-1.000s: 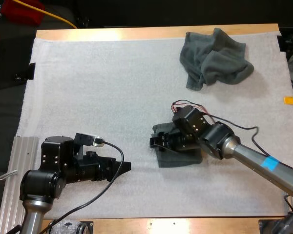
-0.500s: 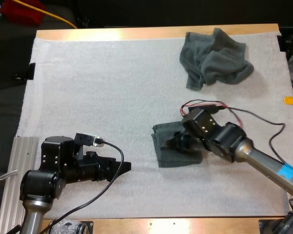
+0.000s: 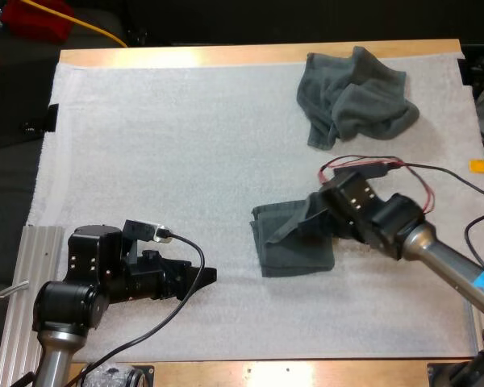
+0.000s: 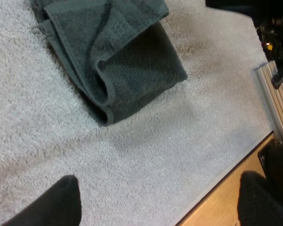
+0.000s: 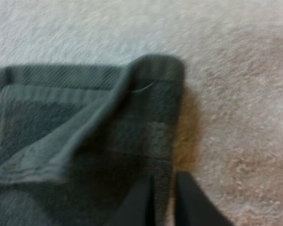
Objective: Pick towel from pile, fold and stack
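A partly folded dark grey-green towel (image 3: 294,246) lies on the white mat (image 3: 169,153) right of centre. Its upper layer is pulled up toward my right gripper (image 3: 317,213), which is shut on that layer's right edge. In the right wrist view the fingertips (image 5: 144,202) pinch a thin fold of the towel (image 5: 85,141). A crumpled towel (image 3: 355,93) sits at the far right of the mat. My left gripper (image 3: 207,276) is held high at the front left, open and holding nothing. Its fingers (image 4: 61,202) stand wide apart, short of the folded towel (image 4: 118,66).
A ribbed metal rail (image 3: 20,274) runs along the mat's front left edge and another shows in the left wrist view (image 4: 273,101). The table's wooden front edge (image 3: 250,372) is close behind my left gripper. A red object with a yellow cable (image 3: 40,18) lies beyond the far left corner.
My right gripper has drawn back to the right across the folded towel and closed on its edge, dragging the top layer up and rightward. The left arm has not moved.
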